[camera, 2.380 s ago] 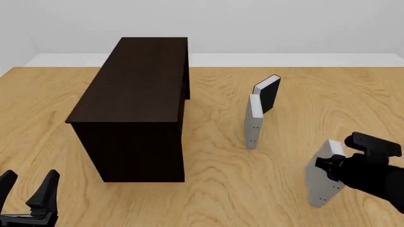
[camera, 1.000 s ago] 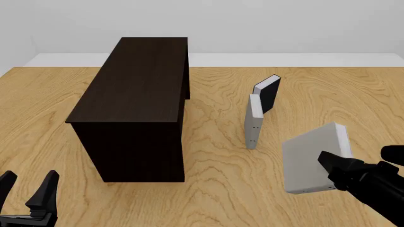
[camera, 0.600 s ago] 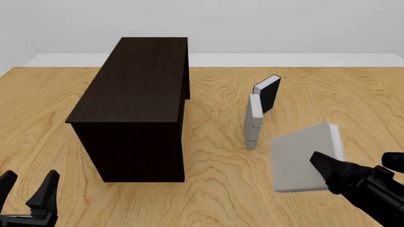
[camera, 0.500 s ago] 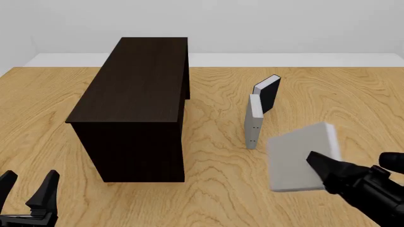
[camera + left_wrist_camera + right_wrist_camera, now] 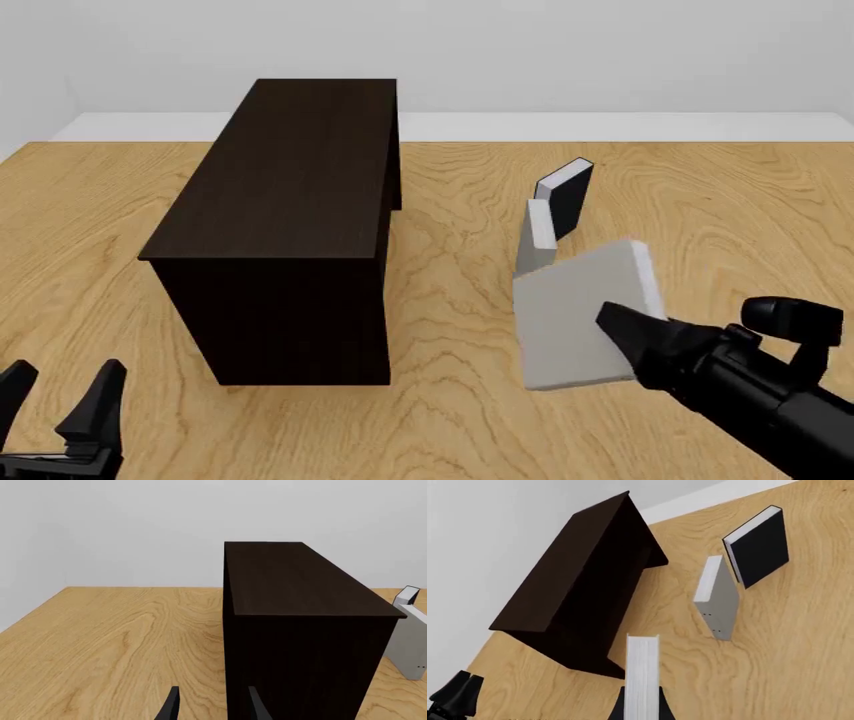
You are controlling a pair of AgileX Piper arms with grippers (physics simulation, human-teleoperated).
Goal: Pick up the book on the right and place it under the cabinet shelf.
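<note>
Our right pincer grips the grey book above the desk, beside the dark cabinet shelf. Our left pincer rests wide apart.

Tabletop: light wood, bold swirling grain, matte. It spreads under and all around the right gripper and the left gripper, running far ahead of both.

Beyond the table's far edge, well ahead of the grippers: a narrow pale strip, white to light grey. Cannot tell whether it is floor or ledge.

Above the strip: plain wall, off-white, bare and flat. A second wall plane meets it at a faint corner, far ahead and to the left of the left gripper.

Light: even and diffuse, with soft shadows only.
</note>
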